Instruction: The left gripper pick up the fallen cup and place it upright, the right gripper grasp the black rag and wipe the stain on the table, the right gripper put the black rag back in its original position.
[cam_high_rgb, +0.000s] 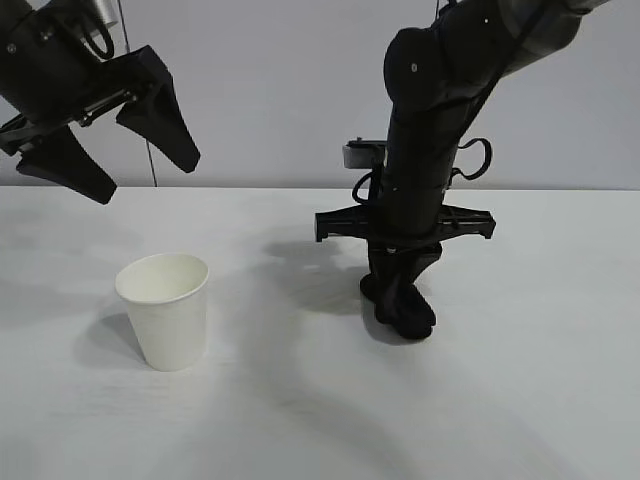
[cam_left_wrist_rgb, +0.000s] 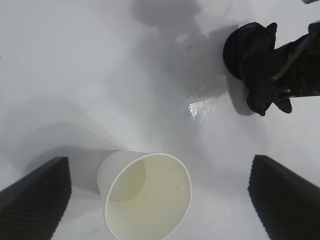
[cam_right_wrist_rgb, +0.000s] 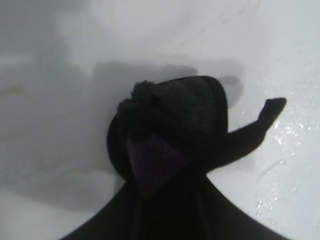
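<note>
Releasing black rag onto table, right gripper

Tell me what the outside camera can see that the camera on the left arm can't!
Only the exterior view shows the left gripper hanging open, high above the wide white table, and the right arm's thick black body.

Only the left wrist view looks down into the plain white paper cup and shows a wet, shiny smear on the tabletop.

Both show the cup standing upright and the right gripper releasing the bunched black rag onto the table.
</note>
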